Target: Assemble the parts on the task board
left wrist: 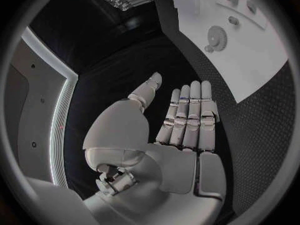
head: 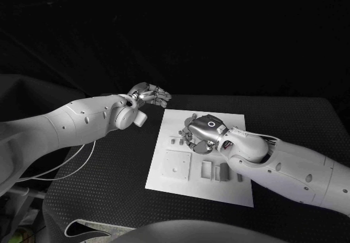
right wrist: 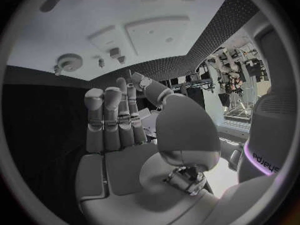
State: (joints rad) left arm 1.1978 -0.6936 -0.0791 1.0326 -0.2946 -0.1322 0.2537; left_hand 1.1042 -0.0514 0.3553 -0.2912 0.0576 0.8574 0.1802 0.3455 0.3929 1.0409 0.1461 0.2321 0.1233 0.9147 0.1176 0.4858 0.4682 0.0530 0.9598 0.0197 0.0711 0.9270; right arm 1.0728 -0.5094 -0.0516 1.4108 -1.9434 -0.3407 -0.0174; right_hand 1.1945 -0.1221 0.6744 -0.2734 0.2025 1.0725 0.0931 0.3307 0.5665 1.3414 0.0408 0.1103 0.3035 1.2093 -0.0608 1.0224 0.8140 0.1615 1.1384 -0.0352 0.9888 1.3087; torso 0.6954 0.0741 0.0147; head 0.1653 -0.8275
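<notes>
Hovering over task board [head: 197, 174], right hand [head: 201, 132] most likely holding a part; wrist views show the left hand's fingers [left wrist: 190, 112] nearly straight, the right's bent.

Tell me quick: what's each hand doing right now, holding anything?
Left hand: open, fingers straight, holding nothing, off the white task board.
Right hand: mostly closed, fingers bent, most likely holding a part, over the board.

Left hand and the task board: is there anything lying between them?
No. In the head view only bare black table separates the left hand from the task board. The left wrist view shows the same dark stretch beyond its fingers.
</notes>
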